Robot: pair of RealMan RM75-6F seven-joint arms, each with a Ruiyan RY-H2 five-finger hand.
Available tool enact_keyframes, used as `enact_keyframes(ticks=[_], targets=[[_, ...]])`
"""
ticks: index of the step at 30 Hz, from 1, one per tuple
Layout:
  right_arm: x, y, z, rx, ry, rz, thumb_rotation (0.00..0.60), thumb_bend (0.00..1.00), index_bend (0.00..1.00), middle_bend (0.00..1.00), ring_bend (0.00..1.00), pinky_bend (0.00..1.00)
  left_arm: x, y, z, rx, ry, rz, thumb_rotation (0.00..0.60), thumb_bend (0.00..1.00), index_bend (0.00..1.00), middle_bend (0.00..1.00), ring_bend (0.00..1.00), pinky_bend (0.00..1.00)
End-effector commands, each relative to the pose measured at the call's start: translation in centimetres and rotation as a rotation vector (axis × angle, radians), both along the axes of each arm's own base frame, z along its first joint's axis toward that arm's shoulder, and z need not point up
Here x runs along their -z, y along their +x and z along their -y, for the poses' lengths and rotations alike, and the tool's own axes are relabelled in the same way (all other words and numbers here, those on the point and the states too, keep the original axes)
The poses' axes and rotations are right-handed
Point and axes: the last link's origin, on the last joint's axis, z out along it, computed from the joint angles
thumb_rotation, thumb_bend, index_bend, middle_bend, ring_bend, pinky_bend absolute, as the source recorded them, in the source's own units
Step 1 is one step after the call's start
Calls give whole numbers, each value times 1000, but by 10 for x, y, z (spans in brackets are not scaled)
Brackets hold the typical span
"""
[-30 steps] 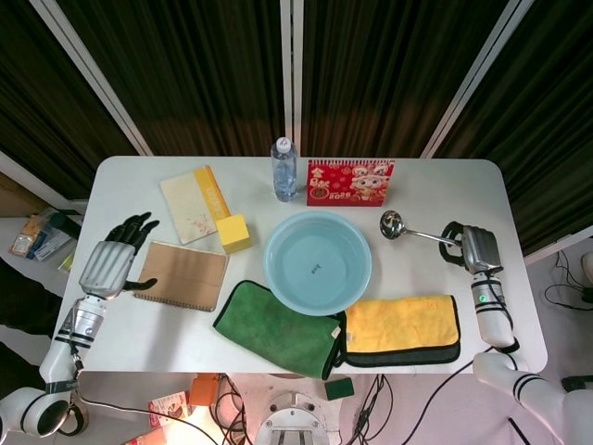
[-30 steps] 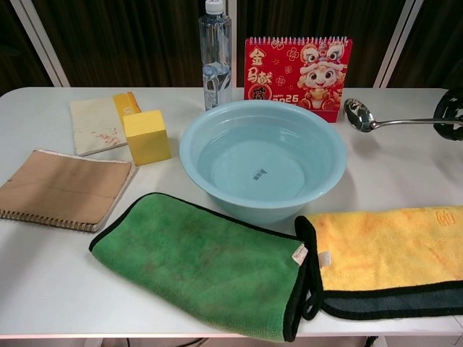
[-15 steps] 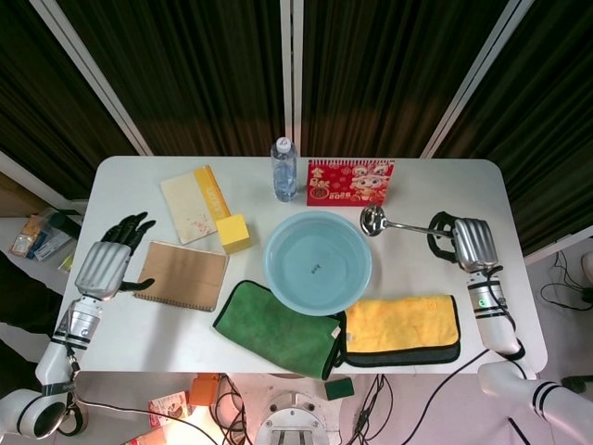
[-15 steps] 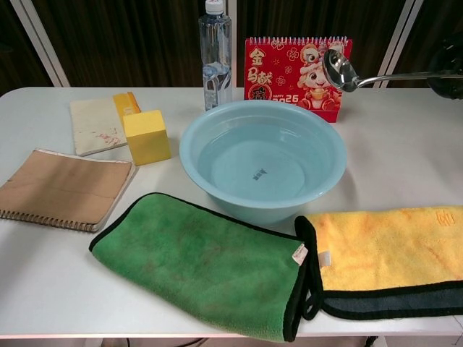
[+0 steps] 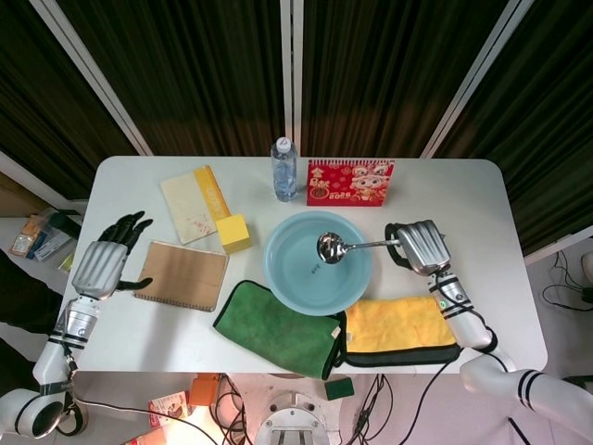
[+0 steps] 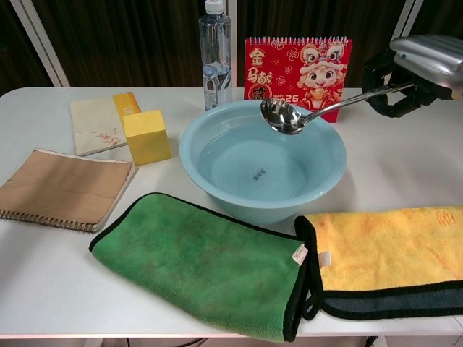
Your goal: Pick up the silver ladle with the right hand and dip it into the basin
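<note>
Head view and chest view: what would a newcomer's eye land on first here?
First, the silver ladle held by the right robot hand, its bowl poised over the light blue basin at the table's center. Next, the bright cloths at the front edge: a green towel beside a yellow towel. The red calendar stands behind the basin.

- Both views are bright and evenly lit from above; the white table (image 5: pixel 435 190) is near washed out.
- Shadows are soft and short, lying just beside the basin (image 6: pixel 217 170) and under the cloths.
- The ladle (image 6: pixel 283 116) bowl carries sharp glints.
- The dark curtains (image 5: pixel 185 74) at the far side show little detail.
- Focus is crisp in both; the head view bends slightly at its edges.
</note>
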Motion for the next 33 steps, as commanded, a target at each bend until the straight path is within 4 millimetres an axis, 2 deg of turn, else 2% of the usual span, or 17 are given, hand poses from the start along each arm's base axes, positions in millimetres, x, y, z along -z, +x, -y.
enact_keyframes(ticks=[1,19,33], targets=[[11,8,3,-41,5,-37,600,541,874,623,805,924,0,-2,0,-4,0,4,600,44,114,10,25,177],[44,29,15,-171,-4,-220,600,541,875,622,805,924,-3,-9,-2,-17,1,14,600,44,114,10,25,177],[62,31,15,-184,21,-268,600,541,877,621,806,924,-8,-13,-2,-20,9,23,600,44,113,10,25,177]])
